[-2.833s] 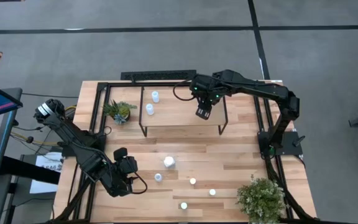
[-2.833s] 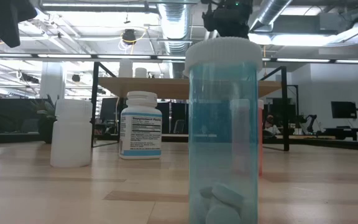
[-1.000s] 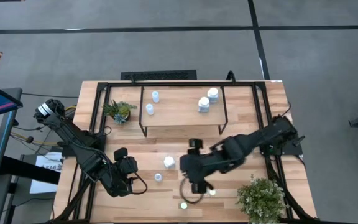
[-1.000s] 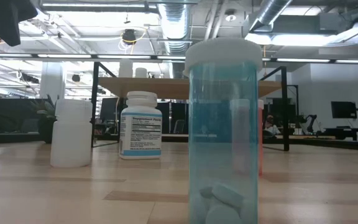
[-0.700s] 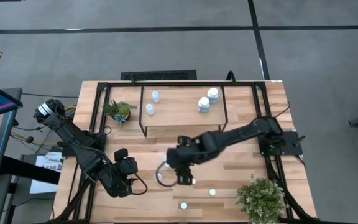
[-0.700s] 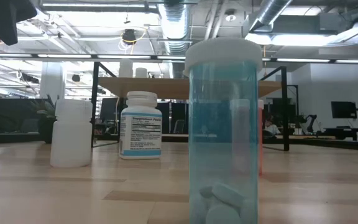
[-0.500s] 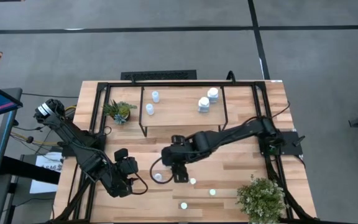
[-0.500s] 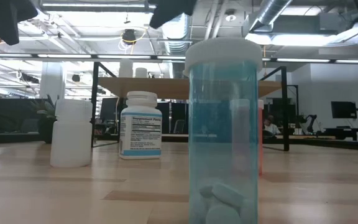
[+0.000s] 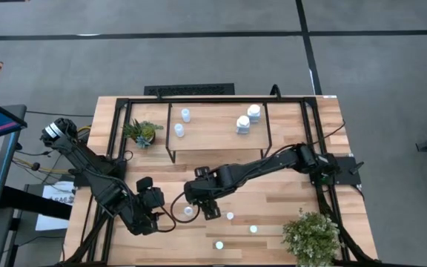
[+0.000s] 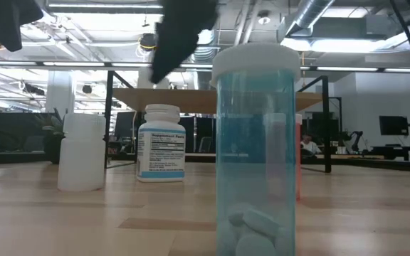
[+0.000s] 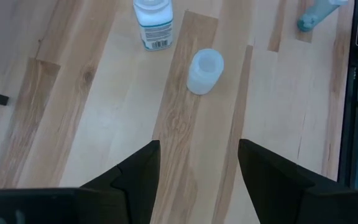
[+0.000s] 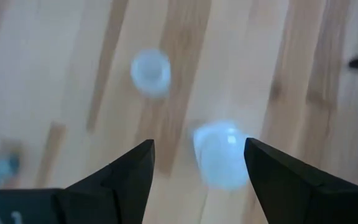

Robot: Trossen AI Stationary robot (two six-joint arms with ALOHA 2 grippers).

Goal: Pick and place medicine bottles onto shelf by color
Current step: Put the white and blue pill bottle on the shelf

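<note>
A: Which gripper is at work, and where does it stand?

B: The right gripper (image 9: 202, 200) hangs over the table (image 9: 288, 194) in front of the shelf (image 9: 213, 135), toward the table's front edge. Its arm reaches in low and long from its base at the right edge. The fingers (image 12: 284, 180) are spread wide and hold nothing.

A: What relation does the coming move turn on?

B: In the right wrist view a large white bottle (image 12: 221, 155) shows almost between the open fingers, slightly off toward one of them, with a smaller bottle (image 12: 150, 70) farther off. Both stand upright, long axes vertical, so the likely approach is a straight descent from above. In the high view a small bottle (image 9: 189, 211) lies just beside the gripper; the gripper hides the larger one there.

A: And the other arm?

B: The left gripper (image 9: 148, 202) waits near the front left corner, fingers (image 11: 135, 177) partly open and empty. It is also near these bottles, yet the right is already over them.

A: How far along is the sorting?

B: Four bottles stand on the shelf: two at its left end (image 9: 181, 122), two at its right (image 9: 247, 119). Several remain on the table (image 9: 230, 216).
</note>
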